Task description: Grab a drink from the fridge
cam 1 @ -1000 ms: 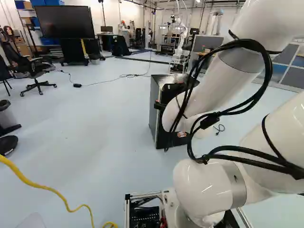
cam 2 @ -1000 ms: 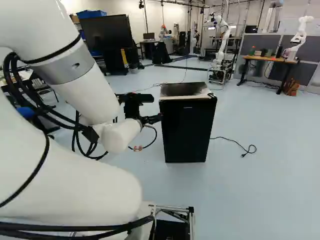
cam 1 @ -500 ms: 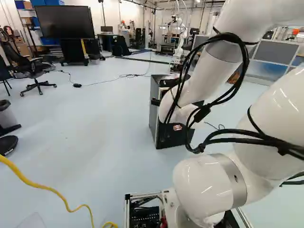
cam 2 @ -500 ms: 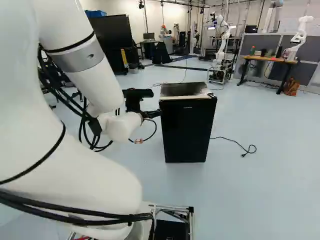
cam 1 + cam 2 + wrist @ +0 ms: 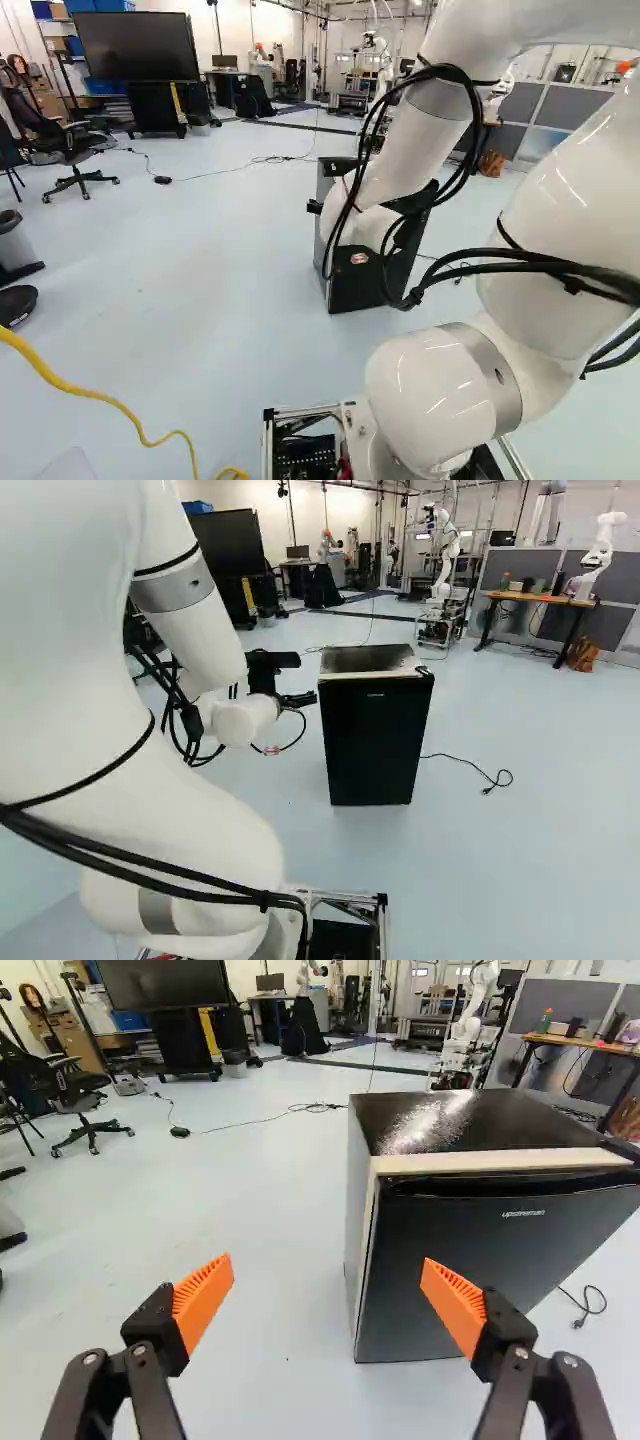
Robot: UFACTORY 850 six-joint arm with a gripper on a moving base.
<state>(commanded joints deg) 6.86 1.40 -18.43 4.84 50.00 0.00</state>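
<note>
A white arm (image 5: 405, 150) partly hides the black fridge (image 5: 370, 745) in the left base view; the wide-open gripper (image 5: 300, 699) faces door edge (image 5: 372, 1260) and open floor (image 5: 280, 1220).

Fridge (image 5: 480, 1270) door was black, its side grey, front top edge cream, black top white-speckled (brightest toward the middle). Near the fridge, the gripper (image 5: 300, 699) was black, its pads (image 5: 205, 1300) orange with fine ribbing. Floor (image 5: 260, 1380) around the fridge was pale blue-grey; tabletop (image 5: 540, 598) beyond it, tan-orange.
</note>
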